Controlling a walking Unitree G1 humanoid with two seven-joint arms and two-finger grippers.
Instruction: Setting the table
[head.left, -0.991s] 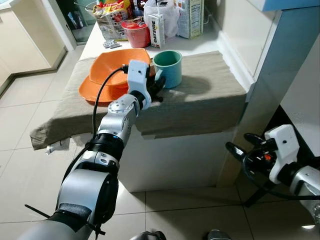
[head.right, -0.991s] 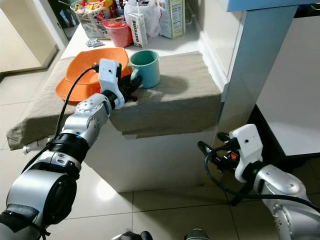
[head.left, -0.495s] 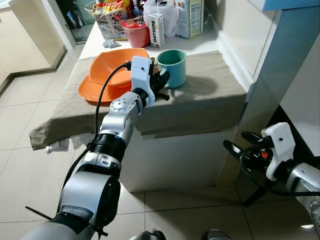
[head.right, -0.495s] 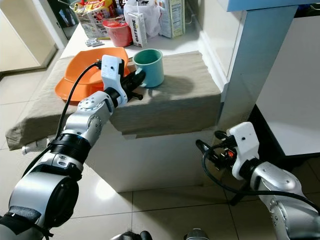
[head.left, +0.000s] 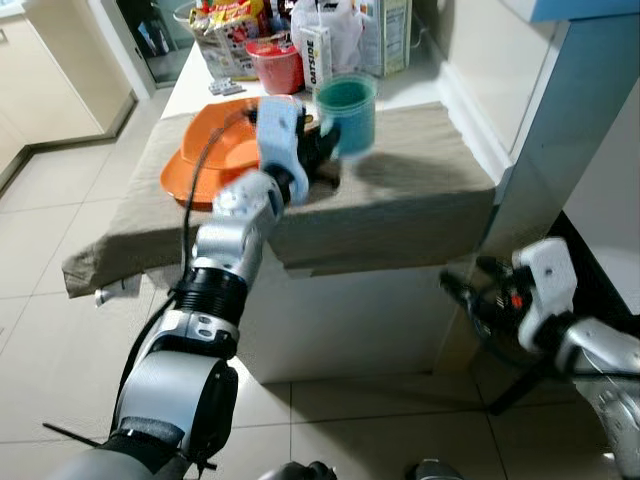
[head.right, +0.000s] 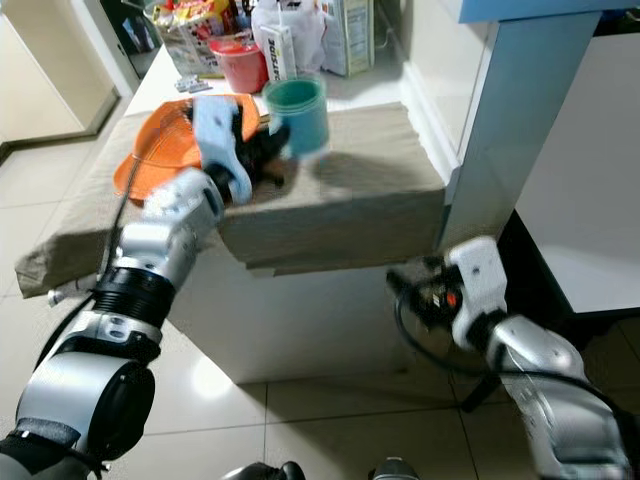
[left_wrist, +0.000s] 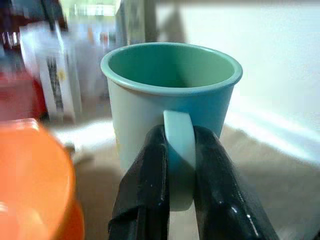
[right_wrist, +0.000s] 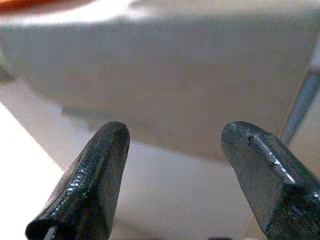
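The left gripper (head.right: 272, 150) holds a teal cup (head.right: 298, 113) lifted just above the cloth-covered counter (head.right: 360, 200) — beside an orange plate (head.right: 165, 150). The right gripper (head.right: 405, 290) hangs low, below the counter's edge.

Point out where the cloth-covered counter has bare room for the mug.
The left hand grips the teal mug by its handle. Free: the cloth right of the mug, up to the wall. Crowded: the orange bowls to the left, and the cartons behind.
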